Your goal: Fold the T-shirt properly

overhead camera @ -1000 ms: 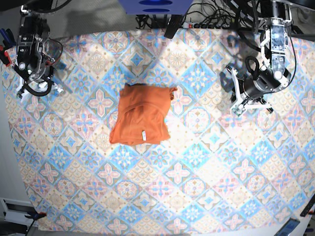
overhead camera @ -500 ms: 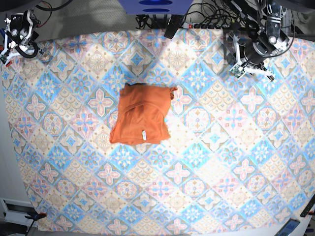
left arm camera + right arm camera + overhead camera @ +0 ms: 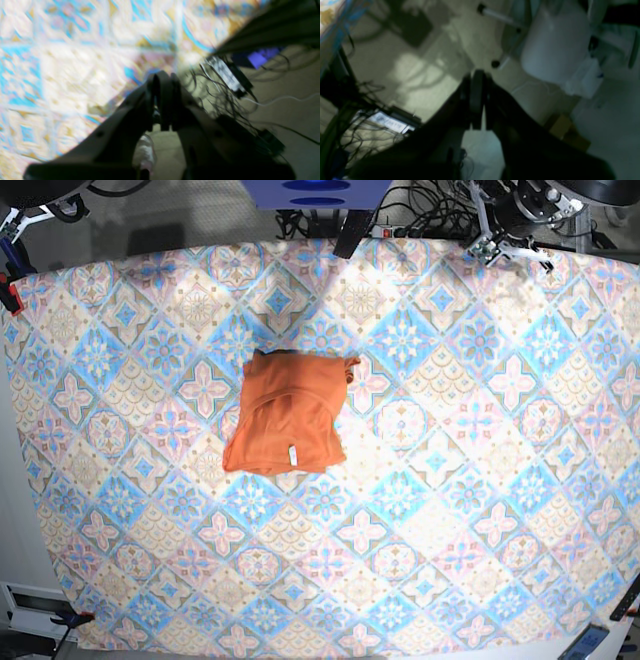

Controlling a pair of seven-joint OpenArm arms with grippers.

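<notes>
The orange T-shirt (image 3: 288,414) lies folded mid-tablecloth (image 3: 480,480), white tag (image 3: 292,454) showing. Left gripper (image 3: 162,82) and right gripper (image 3: 477,80) are both closed and empty, well apart from it. The uneven upper corner could spring open, since nothing pins it.

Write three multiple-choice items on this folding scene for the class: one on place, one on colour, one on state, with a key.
1. Where does the T-shirt lie?
A. middle of the tablecloth
B. over the table's edge
C. in a gripper

2. What colour is it?
A. blue
B. orange
C. white

3. How does the left gripper stand?
A. wide open
B. shut on the shirt
C. shut on nothing

Key: A, the base view shows it lying mid-cloth; B, it is plain orange; C, the wrist view shows the fingertips together with nothing between them.
</notes>
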